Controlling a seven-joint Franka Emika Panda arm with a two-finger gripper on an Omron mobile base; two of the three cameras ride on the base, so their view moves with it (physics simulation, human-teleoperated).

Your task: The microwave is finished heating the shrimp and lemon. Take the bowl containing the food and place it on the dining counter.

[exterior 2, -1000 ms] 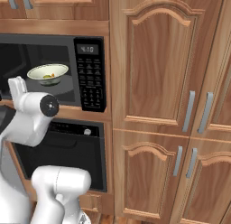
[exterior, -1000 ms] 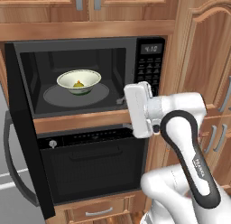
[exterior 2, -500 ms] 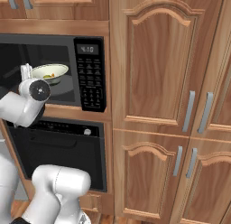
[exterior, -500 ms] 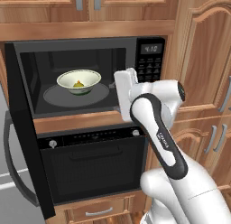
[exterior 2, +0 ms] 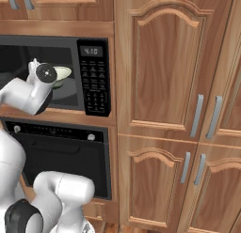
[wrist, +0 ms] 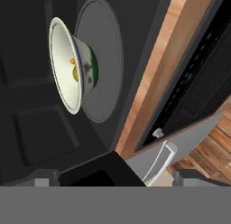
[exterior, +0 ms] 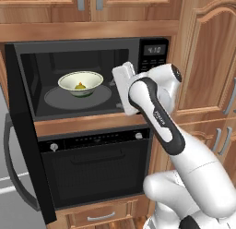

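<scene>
The wide black built-in microwave (exterior: 87, 75) with its dark-glass door swung open is seen in front of the white arm's two-finger gripper (exterior: 120, 82), which is held at the right edge of the open cavity. The jaws are spread about as wide as they go, and nothing is held between them.

The small, shallow white-cream bowl (exterior: 80, 83) with a pale greenish rim is found ahead of the gripper and off to one side of it, resting on the round grey turntable plate (exterior: 64, 99) inside the cavity, apart from the fingers. In the hand view the upright bowl (wrist: 67, 65) only looks sideways because the camera is turned, with a small yellow-green oval lemon (wrist: 76, 74) and a tiny orange curved shrimp (wrist: 72, 61) lying in its hollow. Beyond the gripper's lower side a strip of wooden shelf edge and the black oven (exterior: 97, 168) beneath it are seen.

The bowl is judged to be rigid, light and smooth-glazed, so some slipperiness is to be expected, and breakage if it is dropped. A hold on the near rim is suggested, one finger inside the wall and one outside, clear of the food. It should be kept level once lifted, since the loose contents could roll out. Clearance from the cavity roof and door frame will need watching.
</scene>
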